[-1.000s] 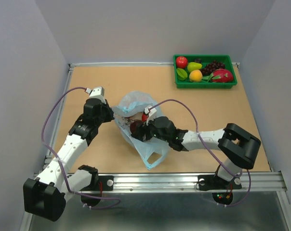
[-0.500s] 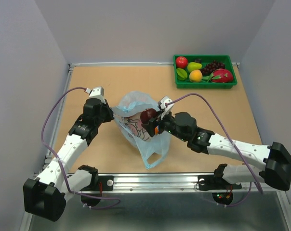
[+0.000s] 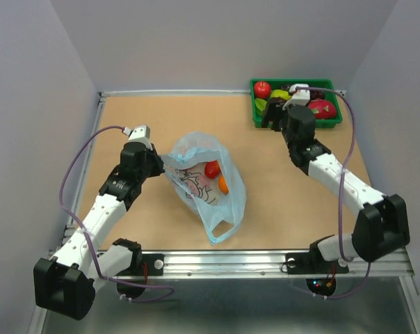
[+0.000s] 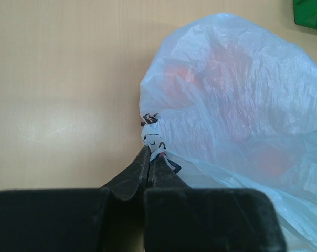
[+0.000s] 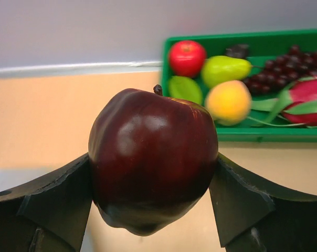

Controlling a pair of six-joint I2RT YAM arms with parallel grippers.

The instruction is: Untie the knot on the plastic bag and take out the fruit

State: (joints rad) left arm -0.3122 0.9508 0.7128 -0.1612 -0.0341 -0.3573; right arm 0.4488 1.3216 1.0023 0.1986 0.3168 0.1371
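Note:
The light blue plastic bag (image 3: 208,202) lies in the middle of the table with its mouth open; no tied knot shows. A red fruit (image 3: 211,169) and an orange fruit (image 3: 224,184) lie inside it. My left gripper (image 3: 159,167) is shut on the bag's left edge, a twisted printed bit of plastic (image 4: 150,137) at its fingertips (image 4: 144,157). My right gripper (image 3: 271,115) is at the green tray's (image 3: 297,124) near left corner, shut on a dark red apple (image 5: 153,168) held above the table; its fingers (image 5: 59,194) press both sides of the apple.
The green tray (image 5: 242,134) at the back right holds a red apple (image 5: 186,56), a green pear (image 5: 225,69), an orange fruit (image 5: 229,101), dark grapes (image 5: 284,68) and a pink dragon fruit (image 5: 310,94). A free bag handle loop (image 3: 222,233) trails toward the front rail.
My right gripper lifted the dark red apple out of the bag and carried it back right to the green tray. The left gripper held the bag edge in place.

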